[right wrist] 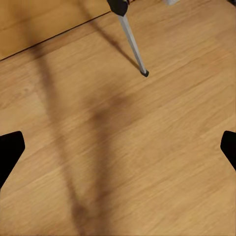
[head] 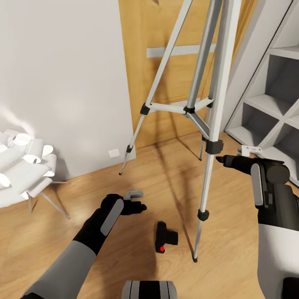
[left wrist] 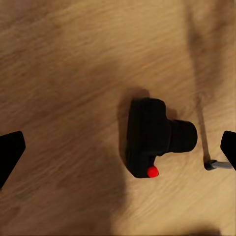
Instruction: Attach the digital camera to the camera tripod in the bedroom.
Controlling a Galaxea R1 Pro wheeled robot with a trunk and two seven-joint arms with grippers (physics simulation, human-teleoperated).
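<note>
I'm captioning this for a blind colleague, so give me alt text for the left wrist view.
A small black digital camera with a red dot lies on the light wood floor, lens pointing sideways, framed between the open left end effector's two dark fingertips. A tripod foot rests on the floor just beyond the lens.

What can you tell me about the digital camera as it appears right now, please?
The digital camera is a small, matte black DSLR-style body with a stubby protruding lens and a red dot near one corner. It lies on the light wood floor, close to the foot of the nearest tripod leg but apart from it. Nothing grips it: the left gripper hovers above with its fingers spread wide on either side in the wrist view.
</note>
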